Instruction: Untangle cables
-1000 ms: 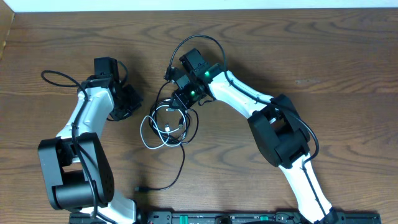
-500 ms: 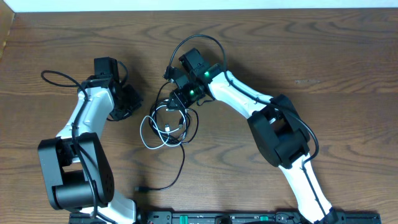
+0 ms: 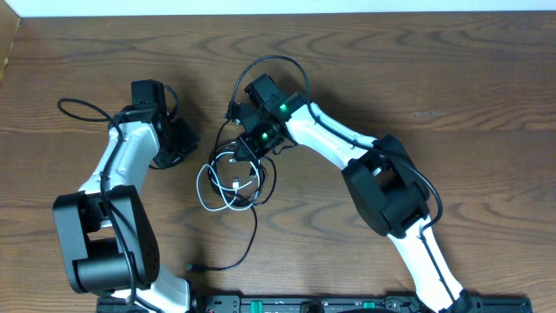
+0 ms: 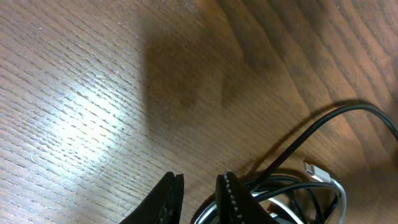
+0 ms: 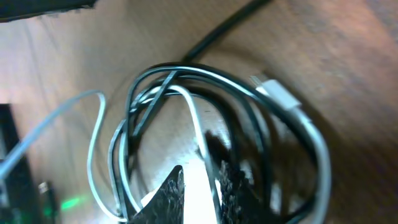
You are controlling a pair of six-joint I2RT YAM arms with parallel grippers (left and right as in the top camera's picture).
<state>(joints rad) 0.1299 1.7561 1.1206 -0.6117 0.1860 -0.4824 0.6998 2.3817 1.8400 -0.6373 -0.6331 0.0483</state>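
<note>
Overhead layout: brown wooden table with two white-and-black arms, one on the left and one reaching in from the near right.
Cords: thin white cord and thin black cord looped together in one loose bundle at mid-table, between the two grippers and not yet separated.
Black tail: leaves the bundle toward the near edge, then bends left and ends in a small plug.
Right gripper: down on the far edge of the bundle. Seen in the right wrist view closing on one strand of the white cord, with black loops lying around the fingertips.
Left gripper: just left of the bundle, low over bare wood. Seen in the left wrist view slightly parted with nothing in the slim gap, the coils just beside one finger.
White plug: rests at the rim of the coils, beneath a raised arc of black cord.
</note>
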